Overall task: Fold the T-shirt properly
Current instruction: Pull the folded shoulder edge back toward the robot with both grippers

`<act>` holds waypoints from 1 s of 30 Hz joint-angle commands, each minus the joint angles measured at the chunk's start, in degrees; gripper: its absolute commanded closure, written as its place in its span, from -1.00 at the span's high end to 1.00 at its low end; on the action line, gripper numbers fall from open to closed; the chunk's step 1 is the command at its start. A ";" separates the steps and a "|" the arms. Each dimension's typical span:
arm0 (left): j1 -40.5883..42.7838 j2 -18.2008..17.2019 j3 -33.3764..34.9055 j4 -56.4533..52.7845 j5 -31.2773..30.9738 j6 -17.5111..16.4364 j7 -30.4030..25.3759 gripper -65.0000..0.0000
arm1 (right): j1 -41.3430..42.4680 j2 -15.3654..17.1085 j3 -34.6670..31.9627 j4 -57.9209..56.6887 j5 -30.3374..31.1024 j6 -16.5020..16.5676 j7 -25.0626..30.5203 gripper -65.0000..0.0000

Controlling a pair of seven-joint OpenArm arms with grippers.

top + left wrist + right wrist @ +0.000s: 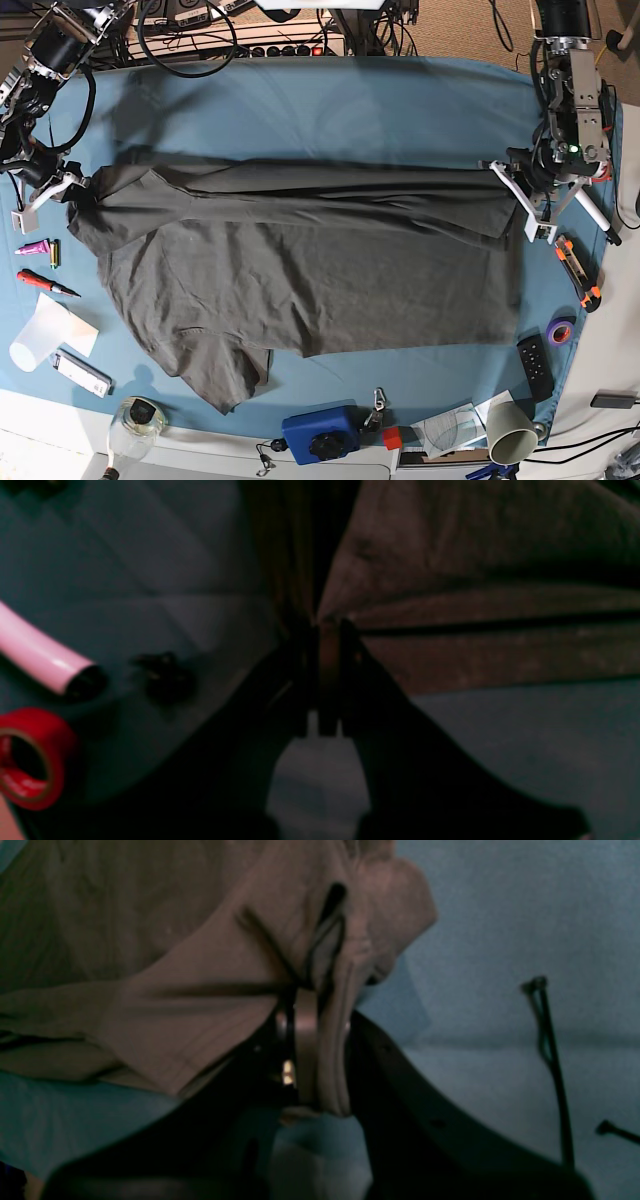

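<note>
The left claw pinches a bunched edge of the dark grey T-shirt, its jaws closed to a narrow slit with fabric between them, seen close in its own wrist view. The right claw is likewise clamped on a thick roll of the same cloth, which drapes away over its jaws. Holding opposite ends at once appears meant to keep the long fold line taut, so the layer lies straight rather than sagging.

From above, the garment is spread across the middle of the blue-covered surface, its far edge drawn into a straight ridge running between the two arms, one sleeve trailing toward the near edge. The fold looks partly made, with the near half still wide and creased.

A red tape roll and a white stick with a black end lie beside the left arm; a red screwdriver lies near the right. All sit clear of the cloth.
</note>
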 commanded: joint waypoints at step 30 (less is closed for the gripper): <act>18.16 -3.61 -13.97 13.68 -9.62 -6.47 1.03 -1.00 | -16.31 1.46 2.19 9.92 4.20 -1.36 -4.21 -1.00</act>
